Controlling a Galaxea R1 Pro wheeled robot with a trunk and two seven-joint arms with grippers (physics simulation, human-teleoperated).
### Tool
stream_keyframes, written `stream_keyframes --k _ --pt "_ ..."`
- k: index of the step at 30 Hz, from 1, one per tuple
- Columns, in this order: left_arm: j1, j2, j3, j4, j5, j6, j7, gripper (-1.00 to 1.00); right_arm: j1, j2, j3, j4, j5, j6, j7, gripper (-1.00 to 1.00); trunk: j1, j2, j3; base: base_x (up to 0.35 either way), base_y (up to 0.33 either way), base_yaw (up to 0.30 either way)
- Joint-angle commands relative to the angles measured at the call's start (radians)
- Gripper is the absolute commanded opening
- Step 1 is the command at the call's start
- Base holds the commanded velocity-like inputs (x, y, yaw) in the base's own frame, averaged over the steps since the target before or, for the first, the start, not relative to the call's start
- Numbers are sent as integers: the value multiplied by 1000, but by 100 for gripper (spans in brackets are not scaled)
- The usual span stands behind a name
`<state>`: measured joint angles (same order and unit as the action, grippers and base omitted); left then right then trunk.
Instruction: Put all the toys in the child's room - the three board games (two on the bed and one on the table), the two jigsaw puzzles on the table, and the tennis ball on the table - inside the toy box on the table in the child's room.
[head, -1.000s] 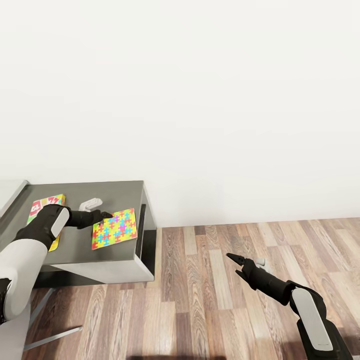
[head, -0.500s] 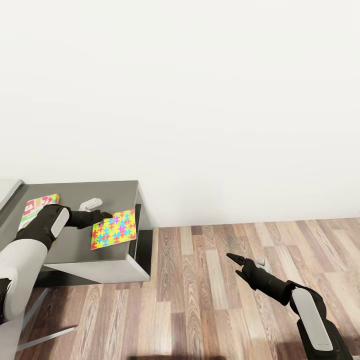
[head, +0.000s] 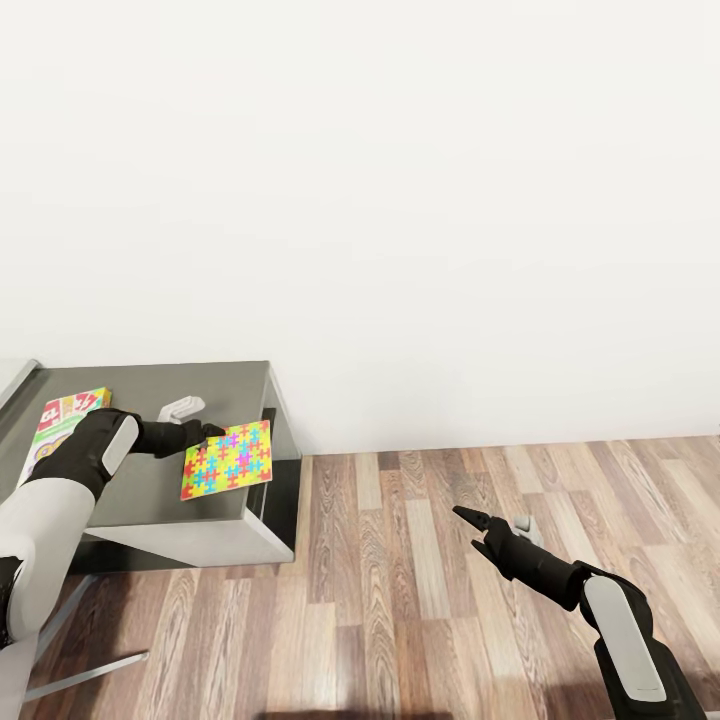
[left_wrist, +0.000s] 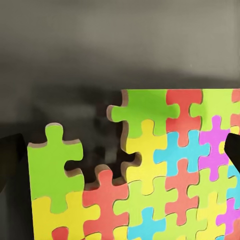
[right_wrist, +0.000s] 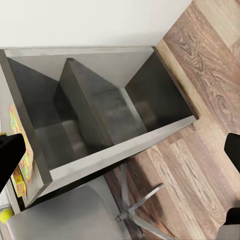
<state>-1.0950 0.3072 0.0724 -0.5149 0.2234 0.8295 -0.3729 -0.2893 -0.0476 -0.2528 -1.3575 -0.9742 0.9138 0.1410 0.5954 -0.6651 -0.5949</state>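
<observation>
The jigsaw puzzle (head: 227, 458), pinched at one edge by the left gripper (head: 207, 432) above the dark surface (head: 150, 490), could be dropped if tilted; the right fingers (head: 470, 520) are seen apart.

A dark grey-topped cabinet (head: 150, 495) stands on wood-plank floor (head: 420, 600).

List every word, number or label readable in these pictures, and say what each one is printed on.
Board game: big white characters on red panels of its cover, too small and partly hidden behind the left arm to read.
Jigsaw puzzle: coloured interlocking pieces, no print, as the left wrist view confirms.
Dark grey-topped cabinet, wall, floor: no text.
No legible text anywhere.
</observation>
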Motion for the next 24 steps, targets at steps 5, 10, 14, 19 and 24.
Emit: stream_keyframes --k 5,10,14,19,24 --pt "0 0 4 0 -1 6 -3 100 -1 0 -2 0 9 5 9 100 0 -1 -1 0 0 0" --pt "0 0 4 0 -1 6 -3 100 -1 1 -2 0 9 5 9 100 0 -1 -1 0 -13 0" --pt "0 0 4 0 -1 6 -3 100 -1 1 -2 0 9 5 9 100 0 -1 -1 0 -126 0" --pt "0 0 4 0 -1 6 -3 100 -1 2 -2 0 9 5 9 100 0 -1 -1 0 -33 0" --pt "0 0 4 0 -1 5 -3 100 -1 1 -2 1 9 5 6 100 0 -1 -1 0 -3 0"
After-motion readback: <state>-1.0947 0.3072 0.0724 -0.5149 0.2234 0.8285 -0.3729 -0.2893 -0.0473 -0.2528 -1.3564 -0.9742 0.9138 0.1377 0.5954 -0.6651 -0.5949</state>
